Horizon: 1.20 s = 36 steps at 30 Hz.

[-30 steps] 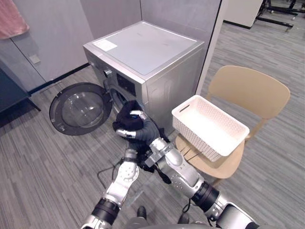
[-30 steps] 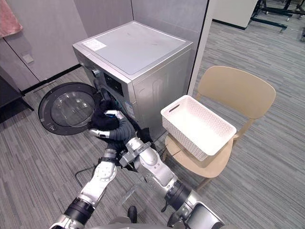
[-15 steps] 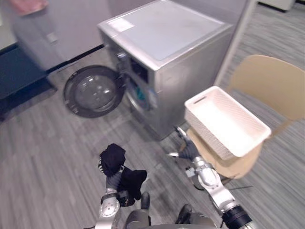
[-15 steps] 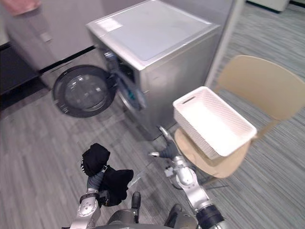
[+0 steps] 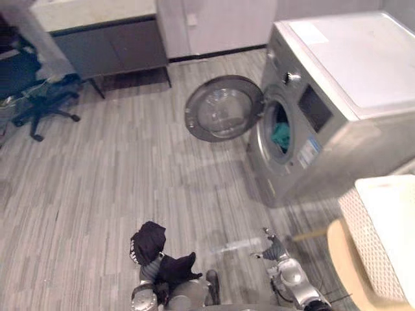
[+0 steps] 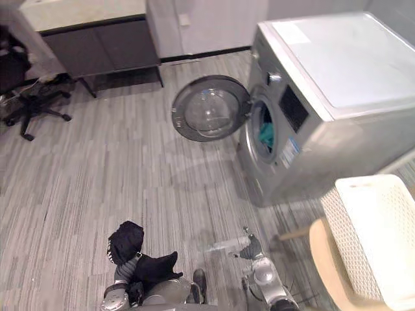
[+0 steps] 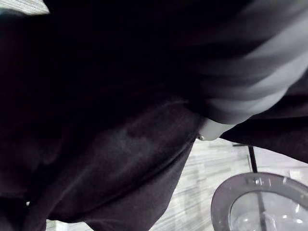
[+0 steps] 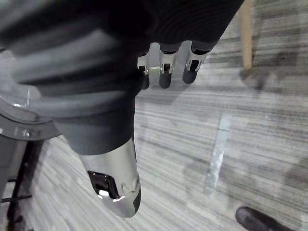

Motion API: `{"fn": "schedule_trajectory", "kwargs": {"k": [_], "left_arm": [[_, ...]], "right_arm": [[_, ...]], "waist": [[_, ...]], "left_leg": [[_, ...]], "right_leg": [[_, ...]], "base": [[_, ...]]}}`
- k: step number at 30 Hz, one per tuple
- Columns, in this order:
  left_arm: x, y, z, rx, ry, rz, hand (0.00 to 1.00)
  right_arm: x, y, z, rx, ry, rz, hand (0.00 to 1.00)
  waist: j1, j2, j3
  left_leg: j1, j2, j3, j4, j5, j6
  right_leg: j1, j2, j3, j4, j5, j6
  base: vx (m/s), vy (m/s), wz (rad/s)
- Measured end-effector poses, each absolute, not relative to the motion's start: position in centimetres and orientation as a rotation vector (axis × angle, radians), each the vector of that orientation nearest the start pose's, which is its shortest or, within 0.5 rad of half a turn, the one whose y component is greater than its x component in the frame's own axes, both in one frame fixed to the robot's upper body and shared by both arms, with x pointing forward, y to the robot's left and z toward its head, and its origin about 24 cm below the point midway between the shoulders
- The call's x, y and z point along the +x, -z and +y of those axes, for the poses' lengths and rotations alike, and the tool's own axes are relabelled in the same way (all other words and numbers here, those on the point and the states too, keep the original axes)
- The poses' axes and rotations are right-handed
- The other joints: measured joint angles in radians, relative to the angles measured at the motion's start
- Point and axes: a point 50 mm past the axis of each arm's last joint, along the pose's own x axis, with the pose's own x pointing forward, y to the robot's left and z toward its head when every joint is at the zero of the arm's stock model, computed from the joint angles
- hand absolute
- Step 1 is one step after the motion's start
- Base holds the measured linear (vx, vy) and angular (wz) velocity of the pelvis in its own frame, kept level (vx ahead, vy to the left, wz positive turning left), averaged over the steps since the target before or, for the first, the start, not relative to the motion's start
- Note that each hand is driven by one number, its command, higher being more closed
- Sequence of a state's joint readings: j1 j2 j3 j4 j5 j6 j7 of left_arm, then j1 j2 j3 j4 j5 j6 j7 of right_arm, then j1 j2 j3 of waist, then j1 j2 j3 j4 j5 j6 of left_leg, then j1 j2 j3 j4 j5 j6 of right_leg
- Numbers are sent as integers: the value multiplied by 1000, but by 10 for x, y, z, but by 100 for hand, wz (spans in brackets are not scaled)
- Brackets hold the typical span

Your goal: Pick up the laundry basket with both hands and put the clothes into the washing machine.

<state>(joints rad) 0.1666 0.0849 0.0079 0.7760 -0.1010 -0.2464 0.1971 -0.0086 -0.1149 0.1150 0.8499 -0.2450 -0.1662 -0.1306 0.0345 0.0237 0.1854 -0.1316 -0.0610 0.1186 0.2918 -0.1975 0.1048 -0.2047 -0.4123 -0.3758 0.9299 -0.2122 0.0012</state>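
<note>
Hanging low over the floor (image 5: 117, 181), the left hand (image 5: 136, 251) has its fingers curled round a bunched black cloth (image 5: 150, 238), and a loose end of it drapes down past the wrist. Near it, the right hand (image 5: 272, 249) is also above the floor, well apart from the left; its fingers (image 8: 163, 72) are straight and relaxed with the thumb (image 8: 115, 183) spread away, holding nothing. Up to the right stands the washer (image 5: 343, 78), its round door (image 5: 224, 116) swung wide open, and a teal cloth (image 5: 281, 136) shows inside the drum. A white basket (image 5: 379, 233) sits on a tan chair (image 5: 343, 265) just beside the washer, apart from both hands. Against the far wall are a dark cabinet (image 5: 110, 45) and an office chair (image 5: 39, 103)
</note>
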Motion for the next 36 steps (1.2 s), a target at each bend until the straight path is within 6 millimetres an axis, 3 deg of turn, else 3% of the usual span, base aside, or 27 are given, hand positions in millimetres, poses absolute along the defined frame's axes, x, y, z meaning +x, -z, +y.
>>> {"fn": "schedule_trajectory", "kwargs": {"k": [1, 4, 5, 6, 7, 9, 10, 11, 12, 13, 14, 15, 16, 19, 22, 23, 25, 26, 27, 29, 31, 33, 34, 36], "left_arm": [[136, 122, 201, 65, -316, 673, 100], [140, 120, 201, 71, -304, 667, 100], [146, 119, 197, 68, -285, 654, 100], [148, 118, 195, 74, -271, 649, 100], [148, 118, 194, 76, -266, 648, 100], [145, 119, 195, 78, -266, 655, 100], [144, 120, 196, 79, -267, 660, 100], [142, 123, 188, 59, -263, 674, 100], [139, 124, 187, 54, -264, 684, 100], [136, 126, 184, 44, -263, 696, 100], [135, 126, 183, 40, -259, 698, 100], [137, 126, 180, 30, -243, 696, 100], [144, 124, 176, 24, -230, 677, 100], [159, 117, 168, 4, -214, 630, 100], [161, 117, 165, 10, -185, 626, 100], [162, 117, 162, 15, -166, 625, 100], [164, 116, 158, 24, -140, 619, 100], [164, 117, 151, 17, -121, 626, 100], [168, 119, 148, 35, -95, 637, 100], [178, 114, 155, 82, -66, 612, 100], [183, 111, 157, 106, -45, 596, 100], [183, 111, 162, 116, -48, 592, 100], [185, 109, 164, 127, -46, 583, 100], [189, 106, 166, 133, -45, 567, 100]], "right_arm": [[181, 116, -172, -410, -67, 646, 0], [183, 114, -176, -373, -28, 646, 0], [183, 114, -180, -363, -10, 648, 0], [183, 114, -181, -361, -5, 649, 0], [183, 114, -181, -360, -5, 648, 0], [181, 115, -179, -354, -4, 652, 0], [180, 115, -179, -344, 0, 654, 0], [185, 112, -182, -337, 17, 644, 0], [189, 110, -182, -332, 21, 628, 0], [195, 106, -181, -331, 21, 610, 0], [196, 106, -180, -328, 22, 606, 0], [195, 107, -178, -313, 27, 610, 0], [196, 106, -179, -311, 33, 609, 0], [201, 102, -185, -308, 71, 587, 0], [204, 100, -182, -300, 78, 575, 0], [203, 100, -181, -293, 82, 575, 0], [201, 101, -182, -297, 82, 580, 0], [196, 103, -187, -310, 88, 592, 0], [194, 105, -185, -301, 91, 608, 0], [182, 112, -176, -279, 79, 641, 0], [174, 117, -171, -269, 71, 669, 0], [174, 120, -164, -267, 44, 682, 0], [179, 120, -160, -273, 22, 682, 0], [182, 118, -159, -278, 16, 675, 0]], "waist": [[-19, -18, 12], [-21, -23, 30], [-25, -15, 40], [-28, -12, 43], [-33, -24, 39], [-60, -28, 40], [-73, -34, 38], [-69, 1, 38], [-64, 15, 42], [-56, 37, 52], [-48, 38, 55], [-39, 33, 59], [-32, 25, 64], [-18, 10, 73], [-18, 8, 78], [-19, 9, 78], [-18, 24, 74], [-20, 77, 66], [-18, 52, 71], [-23, -12, 63], [-21, -34, 50], [-19, -37, 49], [-21, -37, 48], [-24, -29, 45]], "left_leg": [[23, -12, -48, -15, -4, 2], [69, -30, -85, -36, -27, -21], [114, -25, -109, -48, -35, -33], [147, -26, -131, -64, -46, -51], [173, -25, -146, -76, -56, -67], [235, -10, -165, -64, -104, -147], [227, -9, -167, -16, -116, -167], [164, 41, -125, 140, -112, -196], [123, 72, -82, 247, -91, -226], [59, 136, -19, 445, -2, -228], [25, 167, -1, 527, 27, -218], [-23, 212, 34, 656, 2, -181], [-51, 217, 53, 679, -17, -167], [-122, 182, 46, 563, -75, -163], [-158, 111, -117, 238, -69, -177], [-157, 91, -214, 100, -41, -211], [-151, 99, -305, -25, 29, -240], [-145, 155, -333, -48, 153, -247], [-144, 153, -287, -14, 175, -215], [-102, 122, -195, -63, 159, -197], [-76, 113, -114, -83, 147, -176], [-30, 126, 26, -110, 146, -128], [-3, 134, 112, -137, 149, -120], [13, 152, 195, -155, 148, -115]], "right_leg": [[-65, 67, 63, 5, -48, 26], [-176, 116, 64, -113, -65, 44], [-220, 157, 36, -341, -22, 74], [-228, 174, 21, -478, 38, 75], [-238, 187, 24, -529, 72, 66], [-232, 208, 19, -538, 162, -23], [-221, 208, 23, -530, 241, -72], [-208, 244, 13, -508, 197, -78], [-185, 272, 17, -525, 178, -88], [-126, 330, 27, -574, 164, -108], [-93, 353, 41, -601, 159, -116], [-19, 388, 65, -652, 154, -124], [34, 399, 90, -692, 153, -124], [121, 404, 174, -764, 152, -122], [171, 408, 279, -777, 139, -99], [182, 409, 328, -778, 126, -78], [188, 426, 383, -776, 106, -45], [188, 475, 438, -771, 80, -6], [178, 460, 485, -728, 54, 21], [137, 407, 531, -680, 21, 54], [110, 375, 531, -664, 24, 63], [87, 310, 376, -657, 42, 71], [76, 258, 176, -661, 51, 60], [78, 200, -45, -675, 78, 38]], "base": [[193, 39, 89], [323, 29, 60], [456, -39, 62], [555, -67, 76], [591, -170, 84], [643, -251, 94], [547, -245, 52], [553, -235, 9], [552, -209, -51], [575, -172, -68], [568, -142, -91], [664, -161, -72], [529, -124, -68], [433, -40, -83], [314, 97, -111], [290, 169, -121], [239, 221, -133], [281, 402, -176], [272, 469, -154], [113, 282, -101], [65, 195, -116], [64, 187, -182], [60, 118, -177], [65, 51, -167]]}}
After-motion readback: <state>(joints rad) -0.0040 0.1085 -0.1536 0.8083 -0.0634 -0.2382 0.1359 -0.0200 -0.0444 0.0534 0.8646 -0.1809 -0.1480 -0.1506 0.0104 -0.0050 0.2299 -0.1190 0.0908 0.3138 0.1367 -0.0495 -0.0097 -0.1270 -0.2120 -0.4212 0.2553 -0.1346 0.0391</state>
